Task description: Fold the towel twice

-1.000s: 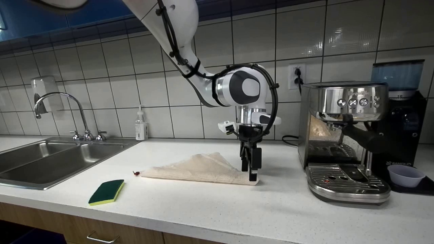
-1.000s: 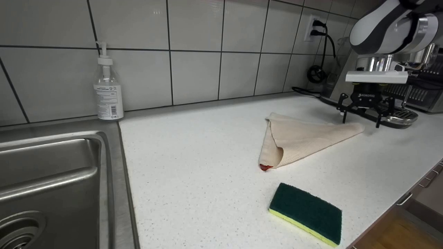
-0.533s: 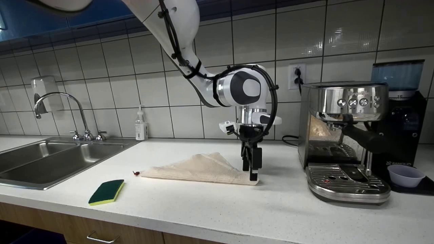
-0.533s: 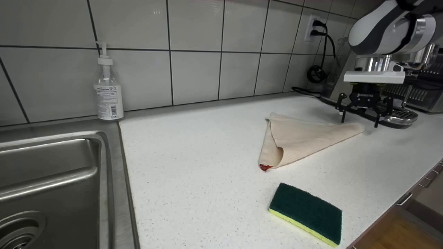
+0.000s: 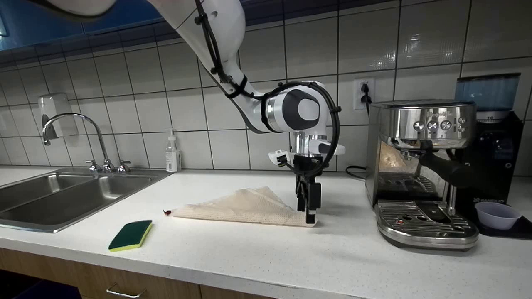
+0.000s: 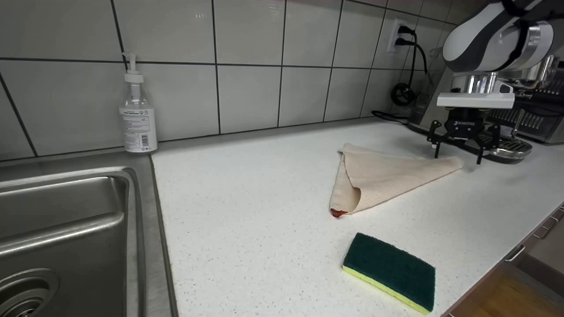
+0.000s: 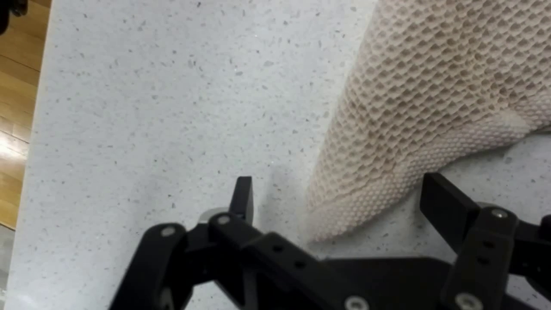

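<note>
The beige towel (image 5: 245, 207) lies on the counter, folded into a roughly triangular shape with a raised, loose layer. A red tag shows at its corner near the sponge in an exterior view (image 6: 337, 213). My gripper (image 5: 306, 214) points straight down at the towel's opposite corner. In the wrist view the gripper (image 7: 338, 181) is open, one finger on each side of the towel's narrow corner (image 7: 366, 189). The left finger is apart from the cloth; the right finger is close to its hemmed edge, and I cannot tell if it touches. Nothing is held.
A green-and-yellow sponge (image 6: 390, 270) lies near the counter's front edge. A metal sink (image 5: 83, 199) is at one end, with a soap bottle (image 6: 138, 114) beside it. An espresso machine (image 5: 424, 174) stands close beyond the gripper. A tiled wall backs the counter.
My gripper shifts very slightly sideways, then lowers a little toward the counter at the towel's corner. The towel and sponge have not moved.
</note>
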Robot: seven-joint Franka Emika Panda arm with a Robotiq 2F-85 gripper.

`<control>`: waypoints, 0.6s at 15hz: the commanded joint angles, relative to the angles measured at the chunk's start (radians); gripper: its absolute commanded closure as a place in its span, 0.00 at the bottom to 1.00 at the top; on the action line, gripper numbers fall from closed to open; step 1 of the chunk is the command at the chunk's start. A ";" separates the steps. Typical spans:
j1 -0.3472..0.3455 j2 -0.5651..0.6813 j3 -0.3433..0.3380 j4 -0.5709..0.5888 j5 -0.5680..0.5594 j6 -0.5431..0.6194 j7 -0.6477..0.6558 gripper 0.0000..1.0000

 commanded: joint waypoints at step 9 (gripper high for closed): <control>-0.009 0.007 0.001 0.021 0.017 -0.014 0.022 0.74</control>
